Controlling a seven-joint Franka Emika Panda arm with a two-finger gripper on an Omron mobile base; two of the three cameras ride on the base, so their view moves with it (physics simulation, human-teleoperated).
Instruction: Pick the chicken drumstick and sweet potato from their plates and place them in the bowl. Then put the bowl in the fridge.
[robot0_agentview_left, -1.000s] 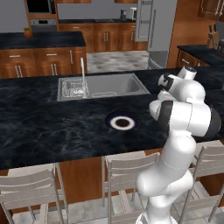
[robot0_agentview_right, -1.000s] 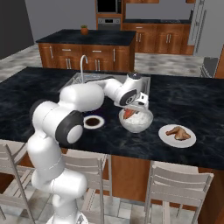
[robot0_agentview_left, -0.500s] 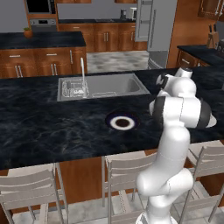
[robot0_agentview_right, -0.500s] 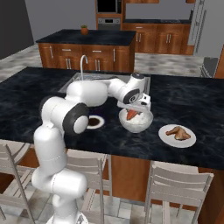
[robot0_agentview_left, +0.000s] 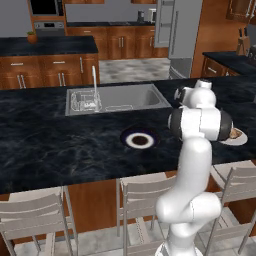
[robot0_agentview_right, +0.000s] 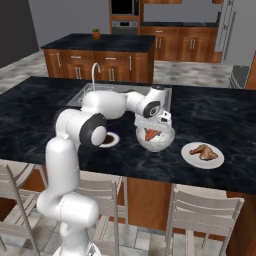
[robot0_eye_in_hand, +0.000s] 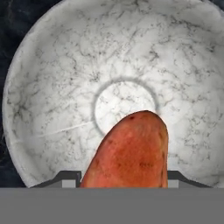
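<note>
Seen in the hand view, the orange-red sweet potato (robot0_eye_in_hand: 131, 153) sits between the fingertips of my gripper (robot0_eye_in_hand: 124, 178), which is shut on it, just above the marbled pale bowl (robot0_eye_in_hand: 57, 78). From the right base, the gripper (robot0_agentview_right: 153, 130) hangs in the bowl (robot0_agentview_right: 161, 145) with the sweet potato (robot0_agentview_right: 150, 135) pointing down into it. The chicken drumstick (robot0_agentview_right: 203, 152) lies on a white plate (robot0_agentview_right: 197, 160) right of the bowl. A black-rimmed plate (robot0_agentview_right: 108, 139) with nothing on it lies to the bowl's left. The steel fridge (robot0_agentview_left: 172, 25) stands at the far back.
A sink with a tall tap (robot0_agentview_left: 95, 82) is set into the dark counter behind the black-rimmed plate (robot0_agentview_left: 139, 140). Pale chairs (robot0_agentview_right: 200, 210) line the counter's near edge. A second counter with wood cabinets (robot0_agentview_right: 100, 55) stands across the aisle.
The arm's elbow has swung a little, while the gripper has stayed over the bowl with the sweet potato in it. Nothing on the counter has moved.
</note>
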